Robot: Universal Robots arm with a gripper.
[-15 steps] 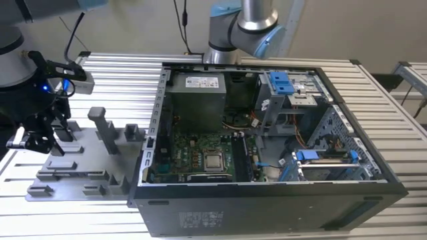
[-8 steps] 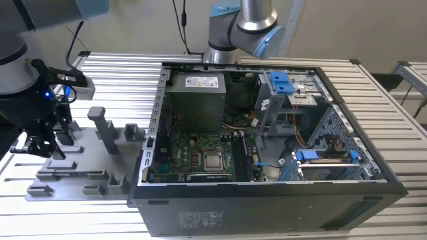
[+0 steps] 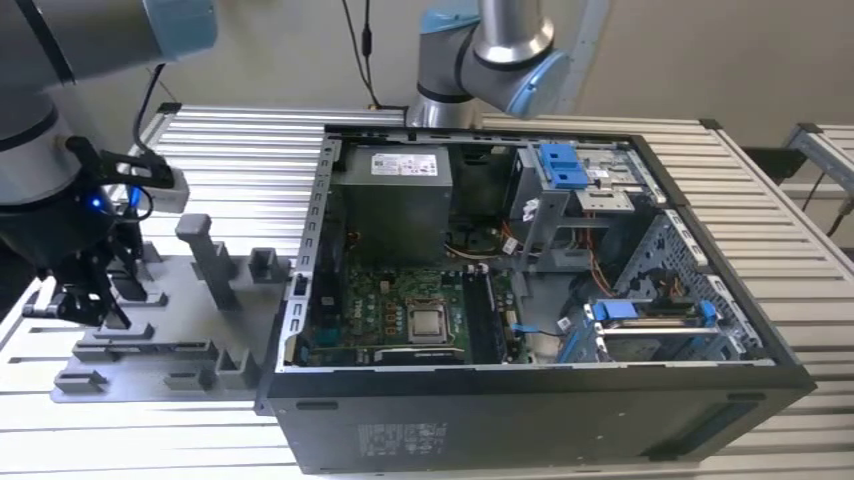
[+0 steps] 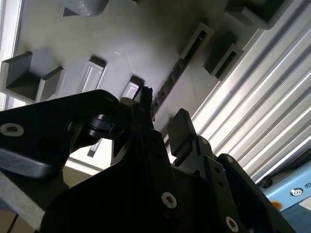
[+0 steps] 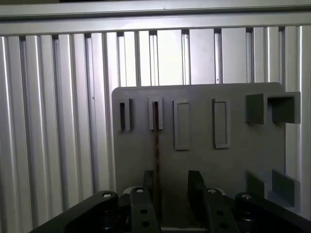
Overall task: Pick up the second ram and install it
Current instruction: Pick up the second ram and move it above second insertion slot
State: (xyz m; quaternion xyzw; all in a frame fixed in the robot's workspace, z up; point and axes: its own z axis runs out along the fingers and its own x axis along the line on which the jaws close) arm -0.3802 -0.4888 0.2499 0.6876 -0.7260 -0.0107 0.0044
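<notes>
The second ram [image 5: 156, 145] stands on its edge in a slot of the grey plastic tray [image 5: 233, 160], seen as a thin dark strip. In the second wrist view the ram [image 4: 170, 80] runs slantwise across the tray [image 4: 136, 43]. My gripper [image 5: 172, 187] is open just above the tray, its fingers either side of the ram's near end. One finger [image 5: 148, 182] is close beside the strip and the other [image 5: 195, 187] stands well apart. In the exterior view the gripper [image 3: 91, 300] hangs over the tray [image 3: 147, 375] at that view's left.
An open computer case [image 3: 534, 300] lies beside the tray, with its motherboard [image 3: 400, 310] facing up. Blocks and posts [image 3: 200, 255] rise from the tray. Another arm's base [image 3: 481, 50] stands behind the case. The table is ribbed metal [image 5: 48, 121].
</notes>
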